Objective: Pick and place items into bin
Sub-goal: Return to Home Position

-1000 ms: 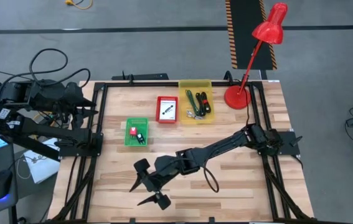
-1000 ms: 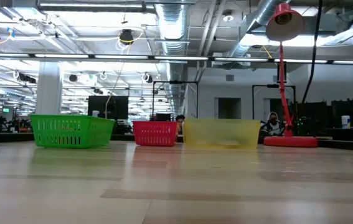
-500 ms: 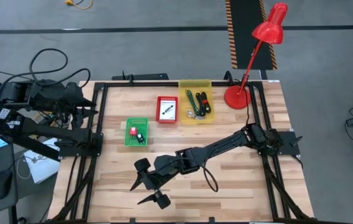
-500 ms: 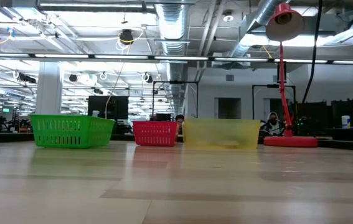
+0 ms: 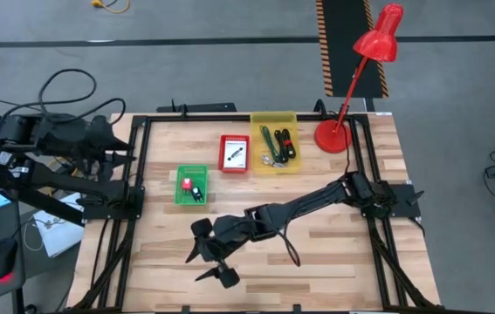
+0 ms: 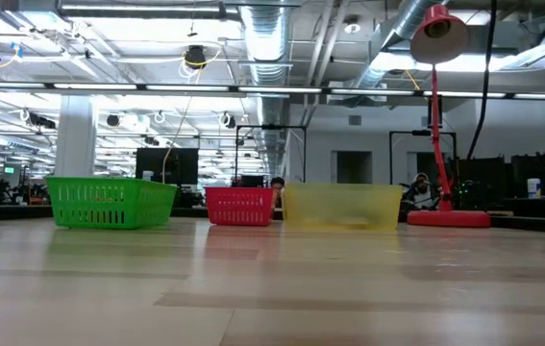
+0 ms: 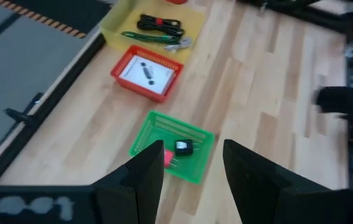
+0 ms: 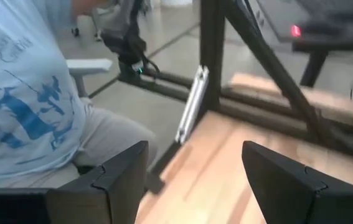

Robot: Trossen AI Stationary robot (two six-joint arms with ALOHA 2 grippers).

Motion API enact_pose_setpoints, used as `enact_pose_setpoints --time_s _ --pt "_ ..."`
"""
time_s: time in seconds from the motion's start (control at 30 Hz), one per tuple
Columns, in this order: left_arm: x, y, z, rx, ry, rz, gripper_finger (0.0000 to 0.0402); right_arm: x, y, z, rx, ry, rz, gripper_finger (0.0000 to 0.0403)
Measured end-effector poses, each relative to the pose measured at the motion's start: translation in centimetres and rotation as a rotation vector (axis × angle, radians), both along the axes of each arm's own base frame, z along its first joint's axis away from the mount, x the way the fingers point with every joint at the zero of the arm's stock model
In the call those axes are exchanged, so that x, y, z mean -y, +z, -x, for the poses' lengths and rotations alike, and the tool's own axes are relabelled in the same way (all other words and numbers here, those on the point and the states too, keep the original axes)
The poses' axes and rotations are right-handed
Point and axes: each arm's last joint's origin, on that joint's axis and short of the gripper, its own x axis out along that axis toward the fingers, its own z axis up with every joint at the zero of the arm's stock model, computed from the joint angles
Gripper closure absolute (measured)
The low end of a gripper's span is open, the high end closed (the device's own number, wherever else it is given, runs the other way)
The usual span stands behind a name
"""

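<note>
Sorting looks complete: the yellow bin (image 5: 255, 144) at the far edge of the tabletop (image 5: 343, 253) holds the green cable (image 5: 267, 139) and the black-and-red cable bundle (image 5: 285, 140). The red bin (image 5: 224, 139) beside it holds a white card (image 5: 236, 154), and the green bin (image 5: 180, 197) holds small red and black pieces (image 5: 190, 186). The right gripper (image 5: 197, 268) hangs over bare wood near the front edge, well apart from all bins, jaws spread wide and empty. The left gripper (image 7: 192, 163) is parked off the left side, jaws likewise parted with nothing held. Step in hand is judged to be homing the right arm. Best practice: raise first, then fold back toward its base on the right, passing in front of the bins and the red desk lamp (image 5: 365, 52). A seated person (image 8: 20, 106) is close to the front edge, so move slowly.
</note>
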Motion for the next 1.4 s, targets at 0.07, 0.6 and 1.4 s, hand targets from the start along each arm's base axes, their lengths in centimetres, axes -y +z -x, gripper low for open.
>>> enact_pose_setpoints --time_s 0.07,0.6,1.4 --pt "0.1 0.0 0.9 0.027 -0.007 0.01 0.0248 0.6 -0.3 -0.1 -0.045 -0.02 -0.007 0.0148" --pt "2.9 -3.0 14.5 0.399 0.183 -0.046 0.0248 5.4 3.0 0.5 -0.064 0.001 0.036 0.0148" --pt "1.2 -19.8 7.0 -0.105 0.259 -0.028 0.0246 11.2 15.6 14.5 -0.084 0.239 -0.035 0.0148"
